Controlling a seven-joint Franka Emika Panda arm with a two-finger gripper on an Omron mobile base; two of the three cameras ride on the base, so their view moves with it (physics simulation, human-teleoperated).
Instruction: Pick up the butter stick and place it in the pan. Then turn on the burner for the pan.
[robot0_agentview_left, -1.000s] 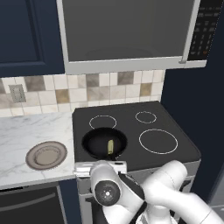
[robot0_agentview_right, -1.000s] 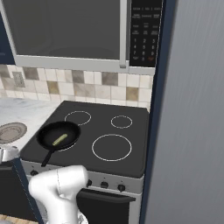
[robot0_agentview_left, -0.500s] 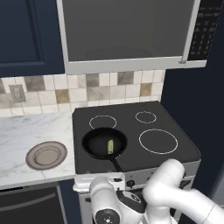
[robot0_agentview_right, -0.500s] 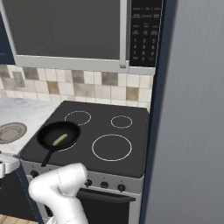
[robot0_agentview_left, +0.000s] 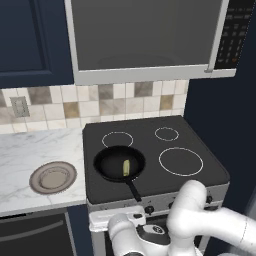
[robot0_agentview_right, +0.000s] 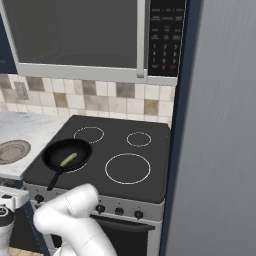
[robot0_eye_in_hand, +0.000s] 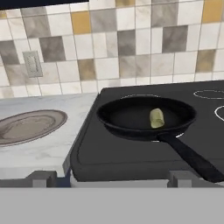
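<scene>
Grey-brown plate (robot0_agentview_left: 52, 177) sits left of pan (robot0_agentview_left: 119, 164) holding butter stick (robot0_agentview_left: 126, 167); end effector (robot0_eye_in_hand: 113, 178) spread apart.

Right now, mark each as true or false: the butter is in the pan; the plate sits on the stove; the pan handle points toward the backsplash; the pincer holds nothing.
1. The butter stick lies inside the pan. True.
2. The plate sits on the stove. False: it rests on the marble counter beside the stove.
3. The pan handle points toward the backsplash. False: it points to the stove's front edge.
4. The pincer holds nothing. True: its tips stand wide apart.
</scene>
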